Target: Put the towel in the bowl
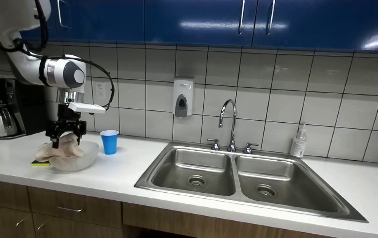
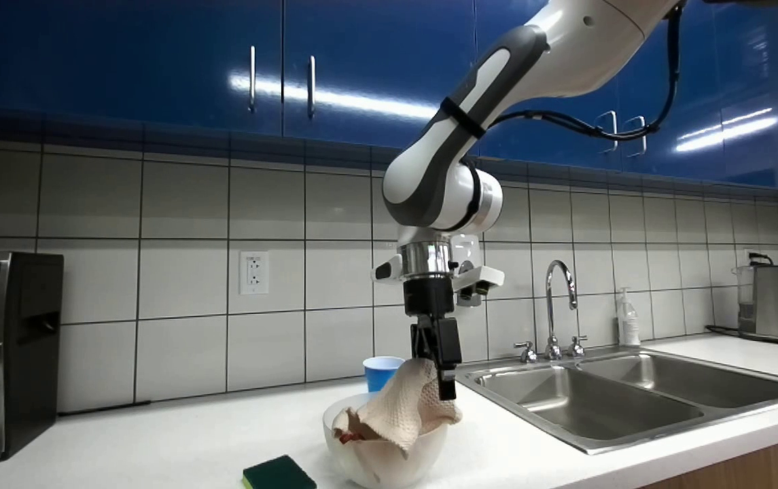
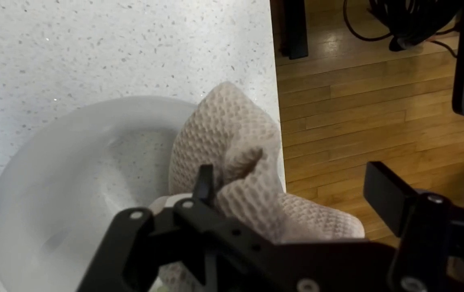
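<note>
Atop speckled counter (image 3: 134, 48), crumpled waffle-textured towel (image 3: 211, 146) draped over side of rnd translucent bowl (image 3: 33, 182), blk claw (image 1: 67, 142) spread wide

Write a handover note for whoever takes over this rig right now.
Tool: open, jaws well apart, low over the bowl.
Towel: bunched over the bowl's rim, partly over the opening, partly hanging outside.
Bowl: upright on the counter, with the sponge beside it.
Done: towel is on the bowl and not clamped.
Left: probably tuck the overhanging part inside, then lift the tool clear.
</note>
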Robot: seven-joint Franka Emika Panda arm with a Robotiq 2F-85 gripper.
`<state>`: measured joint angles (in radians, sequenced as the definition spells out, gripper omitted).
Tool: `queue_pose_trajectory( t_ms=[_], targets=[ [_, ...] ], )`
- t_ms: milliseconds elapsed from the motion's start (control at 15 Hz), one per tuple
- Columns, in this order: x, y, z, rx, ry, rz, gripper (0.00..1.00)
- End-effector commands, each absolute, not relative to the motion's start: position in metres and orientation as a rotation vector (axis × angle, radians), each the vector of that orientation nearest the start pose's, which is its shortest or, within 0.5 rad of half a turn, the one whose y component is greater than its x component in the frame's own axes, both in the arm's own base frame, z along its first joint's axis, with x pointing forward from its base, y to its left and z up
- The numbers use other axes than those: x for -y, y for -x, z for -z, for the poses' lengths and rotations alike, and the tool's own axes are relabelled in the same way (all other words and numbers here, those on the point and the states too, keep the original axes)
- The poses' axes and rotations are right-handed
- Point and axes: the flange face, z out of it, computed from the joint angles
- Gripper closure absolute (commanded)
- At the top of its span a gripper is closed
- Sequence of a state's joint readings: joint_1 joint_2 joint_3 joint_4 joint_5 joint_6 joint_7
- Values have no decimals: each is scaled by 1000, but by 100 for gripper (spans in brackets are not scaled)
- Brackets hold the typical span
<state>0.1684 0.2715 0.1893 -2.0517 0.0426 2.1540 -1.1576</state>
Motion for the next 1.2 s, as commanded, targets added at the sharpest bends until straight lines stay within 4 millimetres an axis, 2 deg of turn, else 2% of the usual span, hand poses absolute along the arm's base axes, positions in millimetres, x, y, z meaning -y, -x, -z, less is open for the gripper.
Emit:
queue_pose_trajectory(
  t_ms=[0, 267, 533, 1133],
  targets=[
    [-189, -525, -317, 2045, 2218, -156, 0],
    [-178, -519, -333, 2045, 2245, -121, 0],
    [-157, -508, -343, 1973, 2312, -123, 0],
    [-78, -475, -355, 1471, 2650, -62, 0]
  ],
)
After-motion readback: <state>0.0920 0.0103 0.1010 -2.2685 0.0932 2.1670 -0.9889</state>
